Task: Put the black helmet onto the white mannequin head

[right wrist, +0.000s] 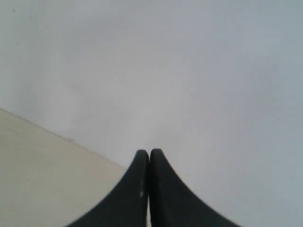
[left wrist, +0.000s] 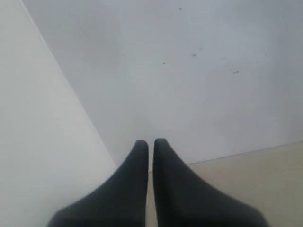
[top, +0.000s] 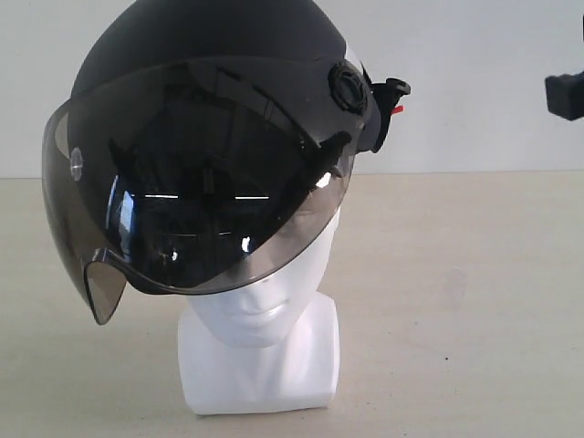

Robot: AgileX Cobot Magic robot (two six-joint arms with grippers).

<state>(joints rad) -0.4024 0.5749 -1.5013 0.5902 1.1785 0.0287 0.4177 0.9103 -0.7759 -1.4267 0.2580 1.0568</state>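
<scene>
Exterior camera sits low and right up close, face-on to the white mannequin head (top: 274,301) and the black helmet (top: 182,32), looking level across the table (top: 474,301) to the wall (top: 474,55). Each wrist camera peers out along its own tool, left gripper (left wrist: 150,142) and right gripper (right wrist: 149,152), tips together, aimed where wall meets table. That wall and table are what all three views share.

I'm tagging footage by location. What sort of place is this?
Probably a bare robot test bench in a lab, not a shop or home: a plain white wall, a pale tabletop, and the white mannequin head wearing the black helmet as a prop.
</scene>
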